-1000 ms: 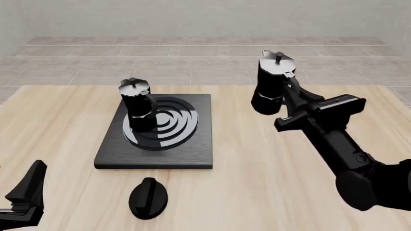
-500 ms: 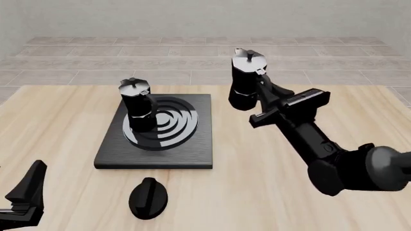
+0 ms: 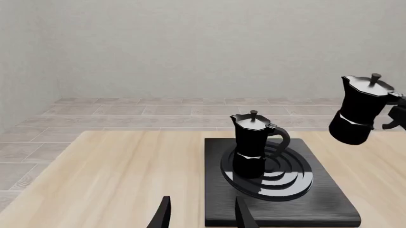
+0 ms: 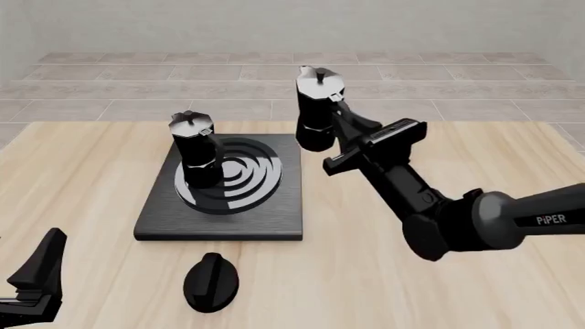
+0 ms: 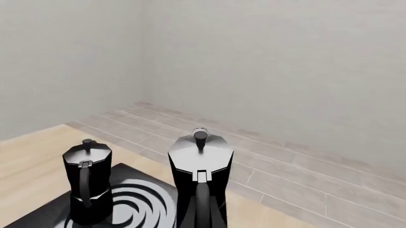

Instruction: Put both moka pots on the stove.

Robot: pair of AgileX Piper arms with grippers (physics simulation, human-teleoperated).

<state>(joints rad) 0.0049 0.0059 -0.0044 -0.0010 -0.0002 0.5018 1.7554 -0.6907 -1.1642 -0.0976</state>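
Observation:
One moka pot [image 4: 196,154] stands upright on the left part of the burner rings of the stove [image 4: 265,212]; it also shows in the left wrist view [image 3: 252,147] and the right wrist view [image 5: 87,187]. My right gripper [image 4: 343,130] is shut on the handle of the second moka pot [image 4: 316,113] and holds it in the air, slightly tilted, over the stove's far right corner. This pot stands in the lower middle of the right wrist view [image 5: 199,175] and shows in the left wrist view [image 3: 362,111]. My left gripper [image 3: 203,218] is open and empty, low at the near left [image 4: 37,281].
A small black oval knob [image 4: 211,281] lies on the wooden table [image 4: 92,171] just in front of the stove. The right arm [image 4: 457,219] stretches across the table's right half. A tiled floor and a grey wall lie beyond the far edge.
My right arm has carried the held moka pot leftwards, from over the table's right side to the stove's far right corner. The left gripper and the pot on the stove have not moved.

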